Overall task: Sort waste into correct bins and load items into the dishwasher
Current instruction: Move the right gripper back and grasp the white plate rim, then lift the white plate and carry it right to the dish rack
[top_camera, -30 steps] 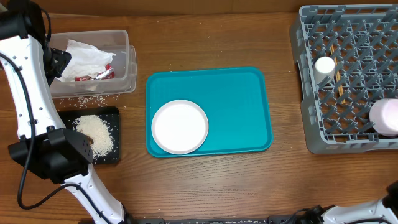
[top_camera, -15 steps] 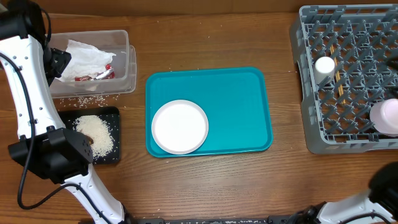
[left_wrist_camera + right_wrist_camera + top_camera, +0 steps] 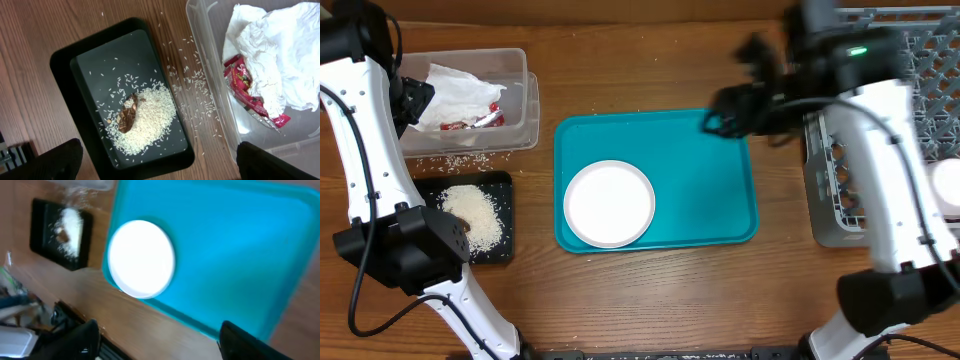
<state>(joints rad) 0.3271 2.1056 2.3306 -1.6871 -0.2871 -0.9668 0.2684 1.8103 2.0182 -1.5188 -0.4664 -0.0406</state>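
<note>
A round white plate (image 3: 609,203) lies on the teal tray (image 3: 700,190), at its front left. It also shows in the right wrist view (image 3: 141,258). My right gripper (image 3: 720,118) is open and empty above the tray's far right corner (image 3: 160,340). My left gripper (image 3: 415,100) is open and empty over the clear tub (image 3: 515,60). The tub holds a crumpled napkin (image 3: 280,55) and a red sauce packet (image 3: 247,90). The black tray (image 3: 85,60) holds rice (image 3: 145,120) and a brown scrap (image 3: 127,117). The grey dish rack (image 3: 930,60) stands at right, partly hidden by my right arm.
Loose rice grains (image 3: 455,160) lie on the table between the tub and the black tray. A pale bowl (image 3: 948,188) sits in the rack at the right edge. The teal tray (image 3: 240,255) is bare right of the plate.
My right arm has swung in from the right, across the dish rack, to above the teal tray's far right corner. The left arm and all objects have stayed put.
</note>
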